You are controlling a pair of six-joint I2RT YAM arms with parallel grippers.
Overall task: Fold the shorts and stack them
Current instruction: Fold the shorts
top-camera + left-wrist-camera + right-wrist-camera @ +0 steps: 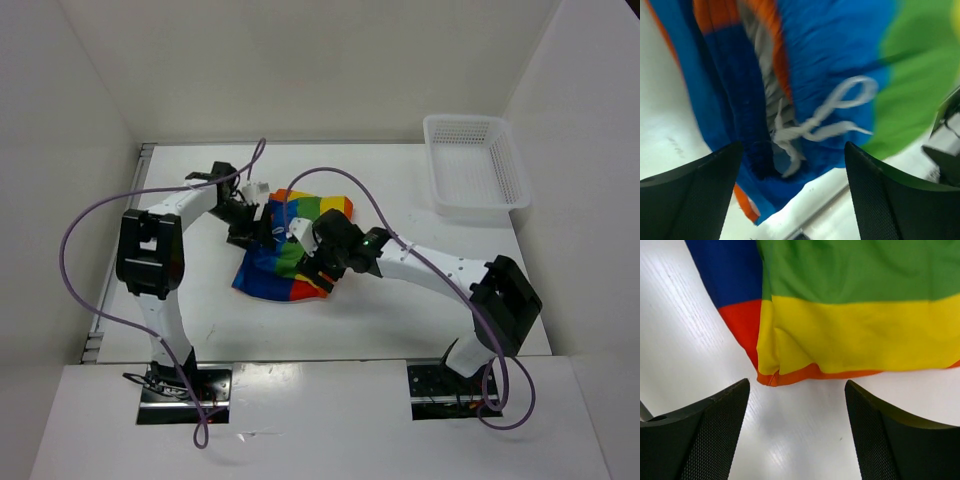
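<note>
The shorts [290, 255] lie in a bunched, partly folded heap near the middle of the worktop [420, 310], a little left of centre, with both arms reaching in over them. The left hand [250, 228] hangs over their far left edge with its fingers [695, 195] spread and nothing between them. Its wrist view looks down on blue and orange folds and the white drawstring [825, 120] lying loose at the waistband, blurred but plain enough. The right hand [318, 270] sits over the near right part of the heap, also spread and holding nothing. In its wrist view, bare worktop shows between the fingers [900, 440], and the orange hem of the shorts runs just beyond their tips, with yellow, green, red and blue bands behind it. Open worktop lies on the near side of the shorts, to their left, and widely to their right. A white mesh basket [472, 165] stands at the far right corner, well apart from the shorts. White walls [70, 120] close in the worktop at the left, back and right.
</note>
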